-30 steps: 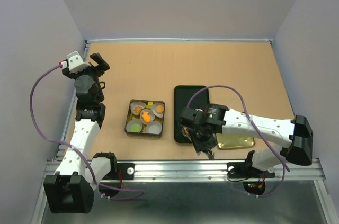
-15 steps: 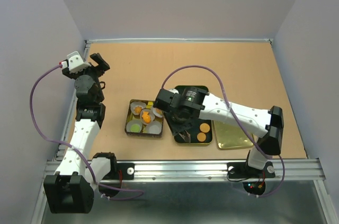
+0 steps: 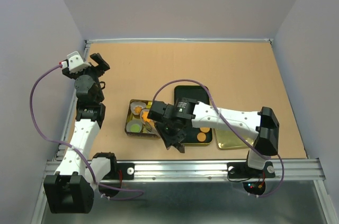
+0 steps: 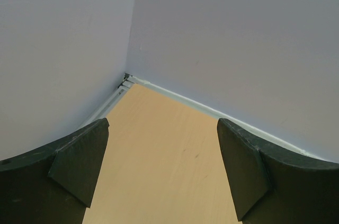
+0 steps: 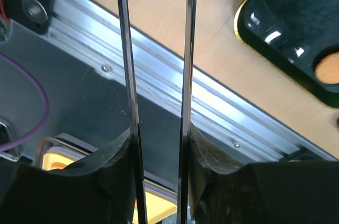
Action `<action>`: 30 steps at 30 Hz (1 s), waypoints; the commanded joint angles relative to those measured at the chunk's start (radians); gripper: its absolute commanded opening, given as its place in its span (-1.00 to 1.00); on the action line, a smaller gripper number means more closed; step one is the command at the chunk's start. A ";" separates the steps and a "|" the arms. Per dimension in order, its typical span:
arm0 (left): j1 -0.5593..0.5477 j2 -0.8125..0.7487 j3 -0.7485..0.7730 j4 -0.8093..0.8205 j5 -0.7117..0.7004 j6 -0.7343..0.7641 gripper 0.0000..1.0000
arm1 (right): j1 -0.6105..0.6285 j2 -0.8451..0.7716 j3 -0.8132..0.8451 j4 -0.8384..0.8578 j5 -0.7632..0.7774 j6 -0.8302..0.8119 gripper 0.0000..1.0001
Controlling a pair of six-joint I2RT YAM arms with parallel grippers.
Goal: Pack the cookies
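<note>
A small dark box (image 3: 127,128) holds white paper cups with orange cookies (image 3: 139,110) and one green cookie (image 3: 135,127). A black tray (image 3: 190,94) to its right holds a round orange cookie (image 3: 201,136), which also shows in the right wrist view (image 5: 328,69). My right gripper (image 3: 172,136) hangs over the gap between box and tray. In its wrist view the right gripper (image 5: 160,128) is shut on thin metal tongs (image 5: 123,49), whose blades stand a little apart. The tong tips are out of frame. My left gripper (image 3: 99,65) is open and empty at the far left, seen in its wrist view (image 4: 163,122) over bare table.
A gold tray (image 3: 235,142) lies right of the black tray (image 5: 286,17). The metal rail (image 5: 159,75) runs along the table's near edge below the tongs. Walls close in the table at the back and on both sides.
My right gripper has swung left from the near edge by the gold tray, across the black tray, to the box's right side. The left arm has not moved.
</note>
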 commanded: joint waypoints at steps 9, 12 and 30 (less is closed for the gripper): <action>-0.005 -0.016 0.013 0.037 -0.006 0.009 0.89 | 0.025 -0.012 -0.070 0.060 0.062 0.028 -0.21; -0.005 -0.016 0.012 0.035 -0.006 0.009 0.89 | 0.023 -0.008 -0.071 0.057 0.082 0.033 -0.10; -0.005 -0.018 0.013 0.035 0.000 0.009 0.89 | -0.137 -0.112 -0.022 -0.022 0.232 -0.015 0.13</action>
